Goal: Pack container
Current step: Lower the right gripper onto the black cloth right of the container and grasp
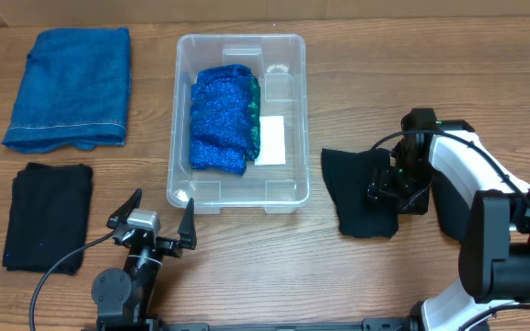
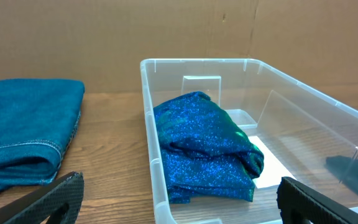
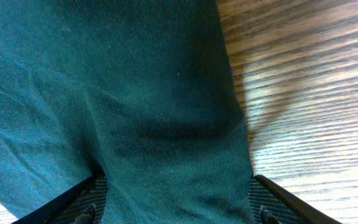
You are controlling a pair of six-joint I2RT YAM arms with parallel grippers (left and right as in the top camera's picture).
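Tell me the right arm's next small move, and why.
Probably close the right tool on the dark cloth. The dark cloth looks bunched between its fingers yet lies on the table, beside the container, whose side nearest it has room.

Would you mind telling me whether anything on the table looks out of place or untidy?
Only the dark cloth to the right of the container: it lies rumpled with an uneven outline, bunched between the fingers of the right gripper.
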